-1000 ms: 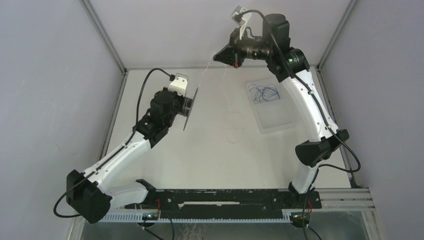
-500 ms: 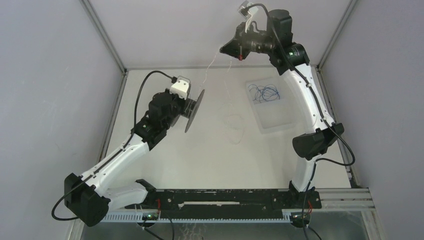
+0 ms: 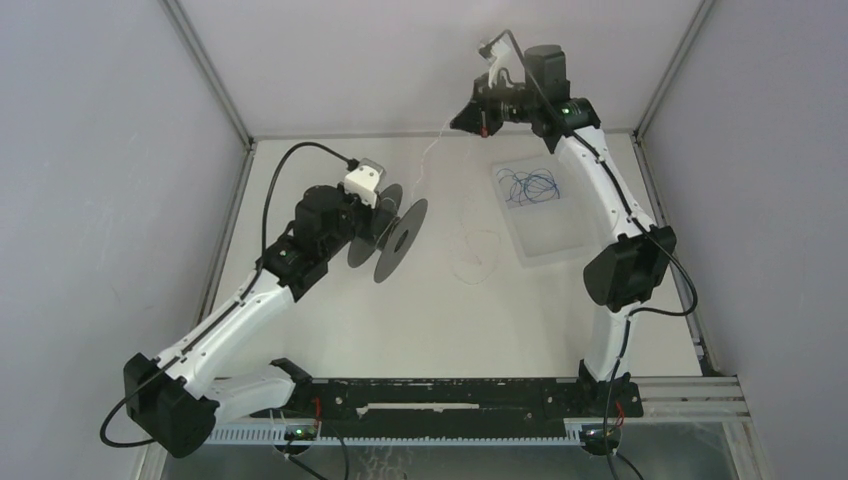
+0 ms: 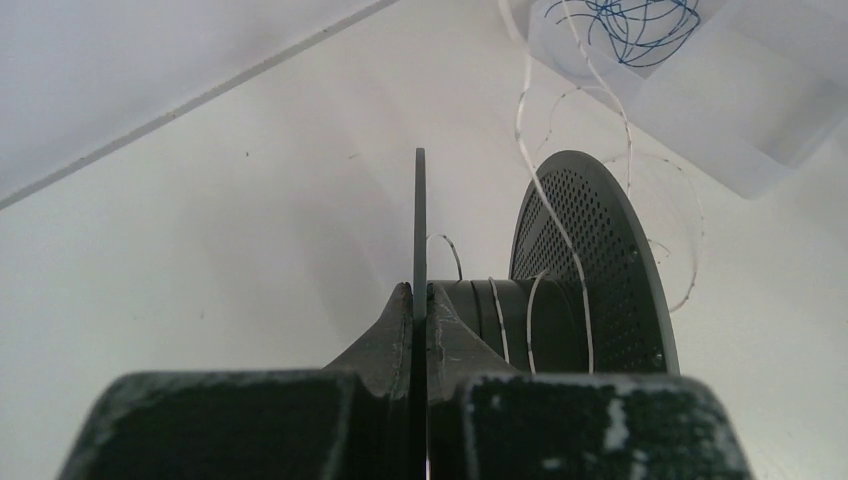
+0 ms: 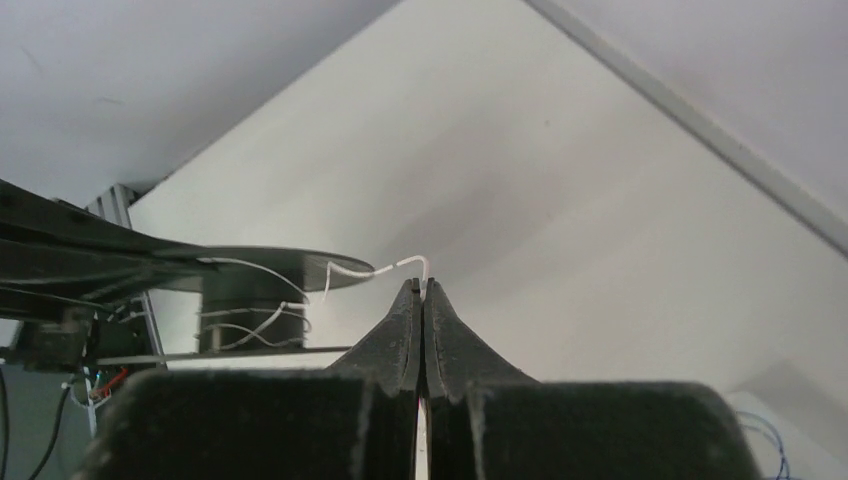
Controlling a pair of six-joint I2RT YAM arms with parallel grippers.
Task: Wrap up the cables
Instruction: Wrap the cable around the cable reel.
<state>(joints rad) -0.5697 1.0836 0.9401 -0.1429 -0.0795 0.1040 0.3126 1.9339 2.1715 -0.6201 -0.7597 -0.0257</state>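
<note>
A black spool [image 3: 392,236] hangs over the left middle of the table. My left gripper [image 4: 420,295] is shut on its thin near flange [image 4: 420,215]; the perforated far flange [image 4: 590,260] stands to the right. A few turns of the thin whitish cable [image 4: 497,320] lie around the core. From the spool the cable [image 3: 428,152] rises to my right gripper [image 3: 464,122], held high near the back wall. There the right gripper [image 5: 422,286] is shut on the cable [image 5: 395,265], with the spool [image 5: 250,290] beyond it. Loose loops of cable [image 3: 478,246] lie on the table.
A clear tray [image 3: 552,236] holding a tangle of blue wire [image 3: 528,186] sits at the right, under the right arm. Enclosure walls close in the left, back and right. A black rail [image 3: 450,400] runs along the near edge.
The right gripper has moved down with the cable. The left arm has swung the spool to the right and turned it, so both flanges show. The loose loops shifted slightly.
</note>
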